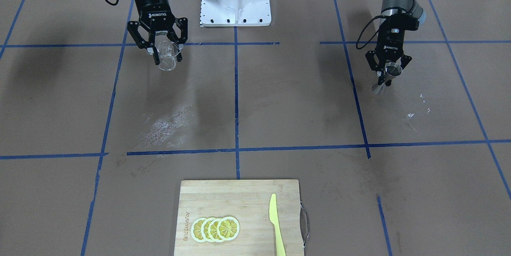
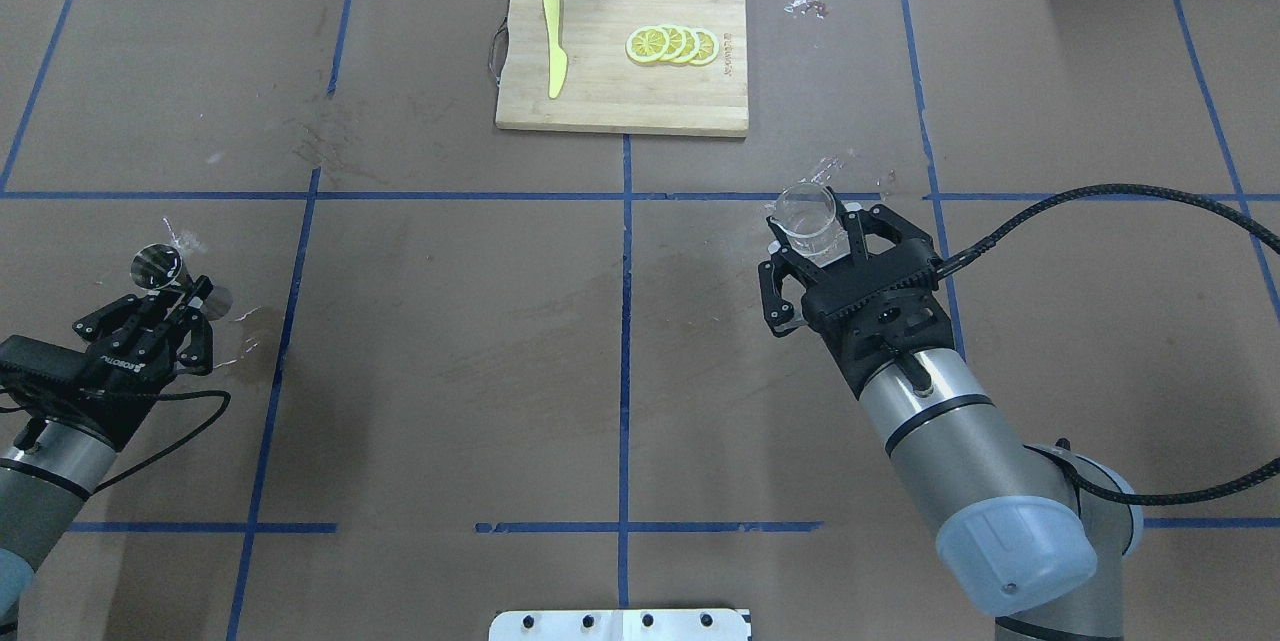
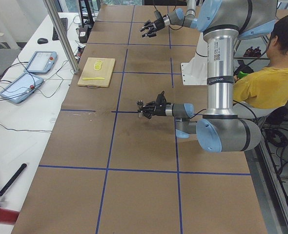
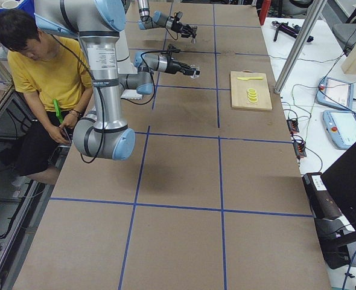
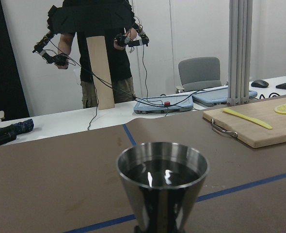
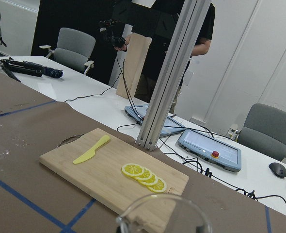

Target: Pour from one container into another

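Glass cup [image 2: 806,215] sits mouth-up between the part-closed fingers of the right gripper [image 2: 812,239]. The steel jigger [image 2: 155,267], pinched at its waist by the nearly closed left gripper [image 2: 186,289], stands upright well off to the right gripper's left, so the 2 must be brought together.

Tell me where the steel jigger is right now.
In the overhead view, the jigger is at the far left, held in the left claw, well apart from the glass cup on the right.

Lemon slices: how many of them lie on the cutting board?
4 lemon slices lie in one overlapping row on the cutting board, apart from the yellow knife. A fifth could hide underneath.
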Robot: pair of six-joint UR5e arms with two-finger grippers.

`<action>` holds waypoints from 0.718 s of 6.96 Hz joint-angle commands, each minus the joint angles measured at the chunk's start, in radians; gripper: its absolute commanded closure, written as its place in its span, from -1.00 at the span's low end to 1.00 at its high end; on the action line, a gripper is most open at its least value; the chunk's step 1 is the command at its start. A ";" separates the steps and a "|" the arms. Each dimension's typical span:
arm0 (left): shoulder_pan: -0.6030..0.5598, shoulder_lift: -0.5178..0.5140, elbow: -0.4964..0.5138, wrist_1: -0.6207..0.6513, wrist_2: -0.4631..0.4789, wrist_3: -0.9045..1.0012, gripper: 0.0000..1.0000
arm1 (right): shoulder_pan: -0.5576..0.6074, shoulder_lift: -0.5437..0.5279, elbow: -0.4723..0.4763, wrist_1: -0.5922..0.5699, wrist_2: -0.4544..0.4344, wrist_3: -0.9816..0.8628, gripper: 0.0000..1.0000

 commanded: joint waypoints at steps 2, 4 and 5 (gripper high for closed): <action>0.045 -0.007 0.019 0.005 0.016 -0.040 1.00 | 0.000 0.000 0.000 0.000 0.000 0.000 1.00; 0.063 -0.024 0.028 0.005 0.032 -0.040 1.00 | 0.000 0.000 0.000 0.000 0.000 0.000 1.00; 0.066 -0.026 0.041 0.003 0.032 -0.040 1.00 | 0.000 0.000 0.000 0.000 0.000 0.000 1.00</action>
